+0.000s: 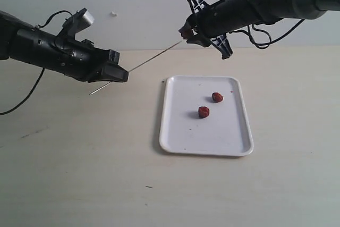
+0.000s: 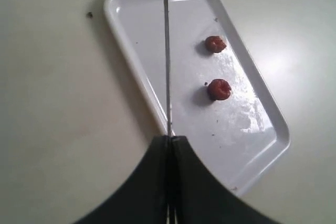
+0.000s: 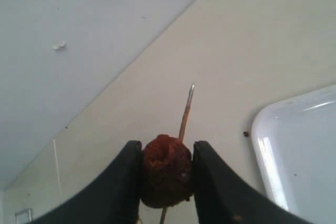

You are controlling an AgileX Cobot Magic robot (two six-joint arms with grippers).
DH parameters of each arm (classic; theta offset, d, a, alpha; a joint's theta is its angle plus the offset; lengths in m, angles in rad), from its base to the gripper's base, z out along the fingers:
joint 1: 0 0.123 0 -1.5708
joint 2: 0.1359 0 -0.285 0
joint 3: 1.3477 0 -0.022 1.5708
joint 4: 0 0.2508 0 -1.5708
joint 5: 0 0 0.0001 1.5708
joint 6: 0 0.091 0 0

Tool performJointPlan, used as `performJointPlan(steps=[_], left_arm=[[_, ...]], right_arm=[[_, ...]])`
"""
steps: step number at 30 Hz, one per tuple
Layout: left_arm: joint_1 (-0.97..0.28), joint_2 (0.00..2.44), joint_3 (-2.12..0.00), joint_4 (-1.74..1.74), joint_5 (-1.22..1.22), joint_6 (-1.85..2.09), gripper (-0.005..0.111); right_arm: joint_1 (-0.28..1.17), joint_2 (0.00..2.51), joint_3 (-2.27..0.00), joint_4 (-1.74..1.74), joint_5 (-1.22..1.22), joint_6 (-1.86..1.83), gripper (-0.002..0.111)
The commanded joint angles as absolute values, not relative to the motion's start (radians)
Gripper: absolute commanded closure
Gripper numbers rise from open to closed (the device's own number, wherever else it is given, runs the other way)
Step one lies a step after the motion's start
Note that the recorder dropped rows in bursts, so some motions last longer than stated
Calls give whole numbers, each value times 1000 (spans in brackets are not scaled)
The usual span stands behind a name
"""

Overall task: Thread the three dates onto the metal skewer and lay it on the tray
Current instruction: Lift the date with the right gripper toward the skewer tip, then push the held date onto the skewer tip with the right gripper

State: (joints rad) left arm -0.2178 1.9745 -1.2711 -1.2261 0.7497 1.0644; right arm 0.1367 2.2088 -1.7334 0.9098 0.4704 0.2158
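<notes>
Dates lie nearest: the near date [image 1: 204, 111] and the far date [image 1: 217, 97] sit apart on the tray [image 1: 183, 134], which rests flat on the bench [image 1: 79, 174]. Neither is threaded yet.

Behind them, the left gripper [image 1: 123, 73] is pressed together on the skewer [image 1: 154, 57] near its rear end, leaving a long, thin free length slanting up over the bench. That length probably flexes easily. A push off its axis could bend it or swivel it in the pinch.

Farthest back, the right gripper [image 1: 187, 33] pinches the third date [image 3: 165, 174], and the skewer's point [image 3: 192, 86] shows just past it. The fruit seems to sit only near the tip, so letting go too early could let it slide off. Squeezing harder might split it. The point could also scrape a gripper finger [image 3: 210, 182] if the two arms drift out of line.

From the exterior view the pierced date is mostly masked by the right gripper. The left wrist view cuts the rod off at the frame edge, so the join is unseen there. The date has travelled only a short way along the rod.
</notes>
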Motion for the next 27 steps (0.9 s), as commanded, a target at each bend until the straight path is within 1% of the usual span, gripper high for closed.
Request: performJointPlan(steps=[1, 20, 24, 27], left_arm=[[-222, 1970, -1268, -1240, 742, 1070, 107], [-222, 1968, -1268, -1321, 809, 1108, 107], [-222, 1968, -1268, -1365, 847, 1152, 107], [-222, 1968, -1268, -1347, 827, 1155, 107]], right_arm=[[122, 2198, -1744, 923, 456, 199, 76], [70, 2229, -1744, 969, 423, 202, 76], [70, 2255, -1744, 1033, 423, 202, 76], [70, 2260, -1744, 1070, 415, 165, 76]])
